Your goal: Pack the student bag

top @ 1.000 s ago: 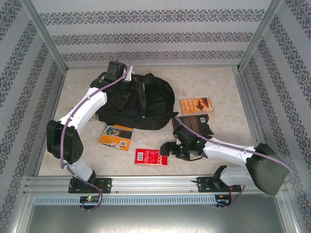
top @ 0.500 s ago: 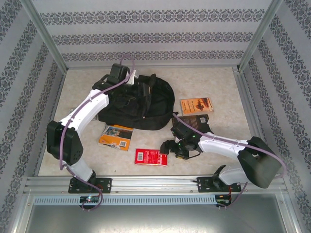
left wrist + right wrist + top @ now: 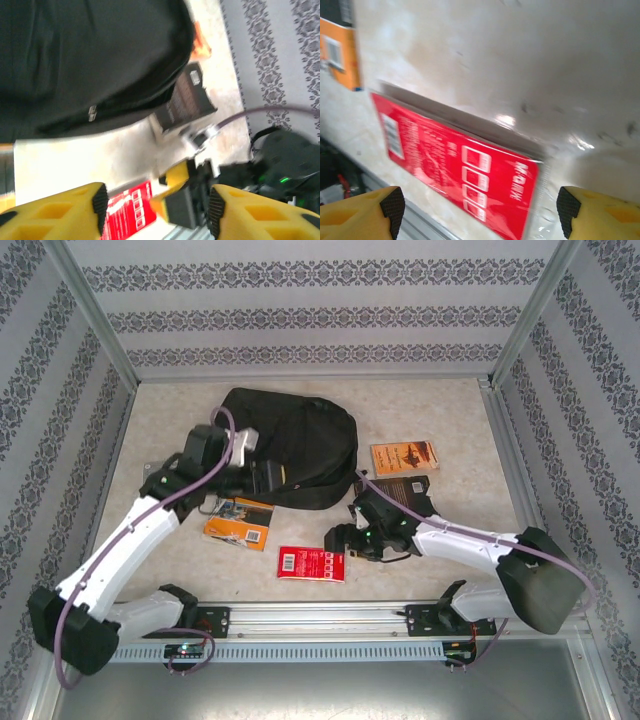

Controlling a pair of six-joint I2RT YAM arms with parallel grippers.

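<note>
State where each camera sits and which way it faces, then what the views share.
Top external: above and behind the arms, looking down at the table and student bag; both arms show.
Left wrist: on the left arm, facing past the bag toward the dark book; open left claw at bottom.
Right wrist: on the right arm, facing down at the red book; open right claw at bottom.
Shared: the red book, in all three.

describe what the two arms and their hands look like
The left arm and right arm have white shells with chunky black joints and a purple cable looped along each. The left hand and right hand have blocky yellow fingers tipped with black pads. A green light glows on the right wrist.
</note>
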